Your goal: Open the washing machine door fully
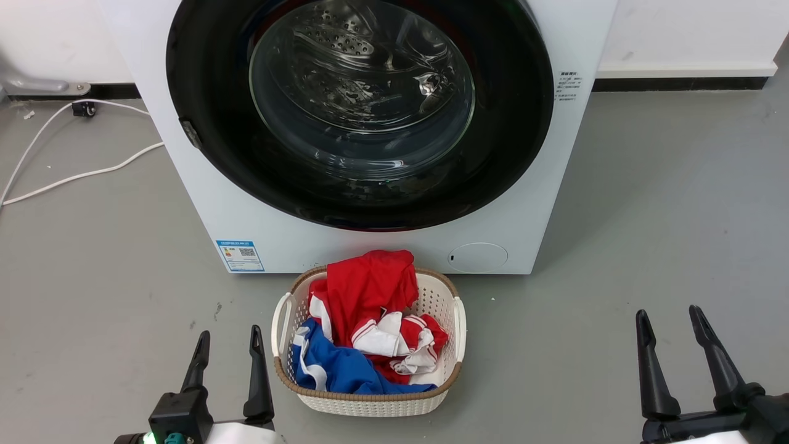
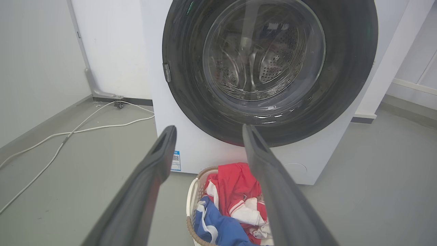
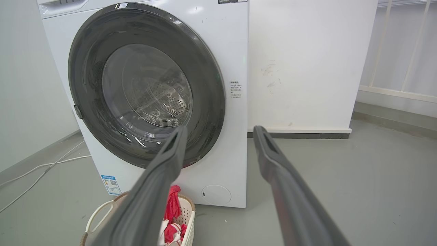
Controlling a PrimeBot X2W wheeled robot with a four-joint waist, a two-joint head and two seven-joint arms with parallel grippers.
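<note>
The washing machine (image 1: 382,250) is a white box standing straight ahead. Its washing machine door (image 1: 360,105) is a wide glossy black ring around a clear glass bowl, lying flat against the front. A small grey catch (image 1: 191,132) sits on its left rim. My left gripper (image 1: 229,336) is open low at the left, well short of the machine. My right gripper (image 1: 669,314) is open low at the right, equally far back. The left wrist view looks between the left gripper (image 2: 209,131) at the door (image 2: 269,65). In the right wrist view the right gripper (image 3: 220,131) points at the door's (image 3: 146,85) lower right.
A cream laundry basket (image 1: 370,404) with red, white and blue clothes stands on the grey floor just in front of the machine, between my grippers. A white cable (image 1: 80,176) trails over the floor at the left. A white wall (image 3: 307,68) runs behind.
</note>
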